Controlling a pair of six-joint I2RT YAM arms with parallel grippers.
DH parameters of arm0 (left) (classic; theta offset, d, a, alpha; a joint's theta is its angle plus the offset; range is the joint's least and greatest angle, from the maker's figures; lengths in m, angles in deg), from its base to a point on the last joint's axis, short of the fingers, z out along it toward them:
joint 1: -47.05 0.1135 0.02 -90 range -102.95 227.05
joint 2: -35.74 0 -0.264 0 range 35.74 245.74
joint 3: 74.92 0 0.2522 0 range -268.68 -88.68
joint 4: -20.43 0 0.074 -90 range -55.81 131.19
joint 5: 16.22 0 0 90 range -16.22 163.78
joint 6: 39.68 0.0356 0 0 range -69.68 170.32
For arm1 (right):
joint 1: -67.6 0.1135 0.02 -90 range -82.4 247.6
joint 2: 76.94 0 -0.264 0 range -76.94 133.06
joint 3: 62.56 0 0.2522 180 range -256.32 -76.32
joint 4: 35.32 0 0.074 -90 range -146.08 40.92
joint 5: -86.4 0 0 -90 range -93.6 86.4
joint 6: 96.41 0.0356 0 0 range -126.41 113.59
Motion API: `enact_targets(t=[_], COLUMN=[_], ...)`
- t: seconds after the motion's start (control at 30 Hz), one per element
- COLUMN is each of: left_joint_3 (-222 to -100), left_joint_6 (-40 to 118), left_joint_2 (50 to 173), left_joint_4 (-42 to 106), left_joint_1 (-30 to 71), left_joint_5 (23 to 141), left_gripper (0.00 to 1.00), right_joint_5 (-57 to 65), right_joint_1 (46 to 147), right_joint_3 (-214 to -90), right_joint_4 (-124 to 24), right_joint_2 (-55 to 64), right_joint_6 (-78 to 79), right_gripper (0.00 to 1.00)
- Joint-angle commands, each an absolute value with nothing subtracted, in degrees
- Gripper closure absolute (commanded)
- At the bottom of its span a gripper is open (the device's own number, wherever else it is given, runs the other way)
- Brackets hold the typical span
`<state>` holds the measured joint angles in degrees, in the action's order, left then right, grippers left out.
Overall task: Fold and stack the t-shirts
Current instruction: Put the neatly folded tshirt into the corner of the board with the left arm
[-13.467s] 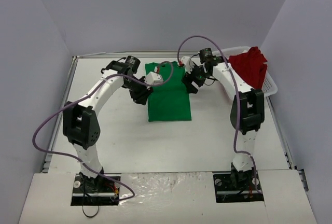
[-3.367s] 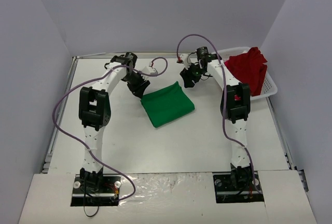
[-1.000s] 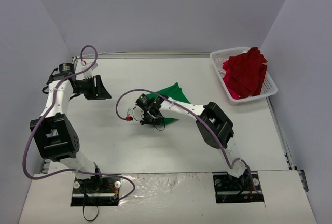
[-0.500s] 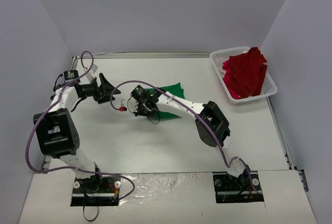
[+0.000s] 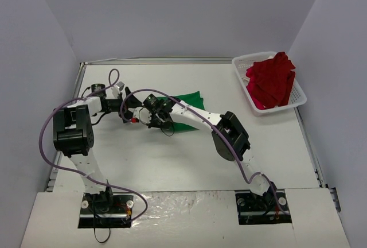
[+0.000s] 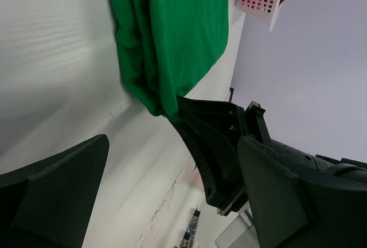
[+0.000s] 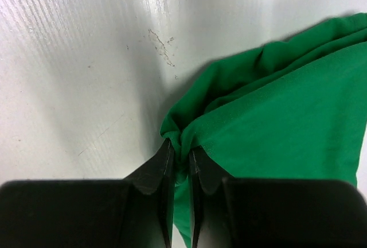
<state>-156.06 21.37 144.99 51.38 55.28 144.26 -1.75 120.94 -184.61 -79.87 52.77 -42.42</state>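
On white table (image 5: 172,162), grey walls (image 5: 172,12), right hand (image 7: 179,155) pinching green t-shirt (image 7: 275,121) (left hand (image 5: 125,109) agape)

The top view hangs high above and behind the arm bases, facing the far wall, and takes in the whole counter (image 5: 172,162) out to the basket (image 5: 252,56) at the far right. The left wrist view lies low and close over the counter, rolled sideways, looking right between the left jaws across the green t-shirt (image 6: 172,30) to the right jaws and the basket, while the right wrist view looks almost straight down along the right jaws from very near. All three share the shirt's left corner.
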Motion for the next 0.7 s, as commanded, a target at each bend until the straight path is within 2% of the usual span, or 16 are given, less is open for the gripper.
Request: enact_targets(t=[0.0,0.5,0.67], left_joint_3=[-156.9,-161.2,-161.1], left_joint_6=[18.1,22.0,15.1], left_joint_2=[144.1,152.3,153.2], left_joint_4=[47.8,54.1,46.3], left_joint_1=[52.4,48.0,47.7], left_joint_5=[144.8,141.8,142.3], left_gripper=[0.06,0.06,0.06], right_joint_5=[-3.4,-5.5,-5.9], right_joint_1=[121.0,121.7,121.7], right_joint_3=[-188.4,-193.7,-194.4], right_joint_4=[-82.7,-85.6,-86.3], right_joint_2=[53.7,53.8,53.4], right_joint_6=[-42.4,-42.3,-42.3], right_gripper=[1.00,1.00,1.00])
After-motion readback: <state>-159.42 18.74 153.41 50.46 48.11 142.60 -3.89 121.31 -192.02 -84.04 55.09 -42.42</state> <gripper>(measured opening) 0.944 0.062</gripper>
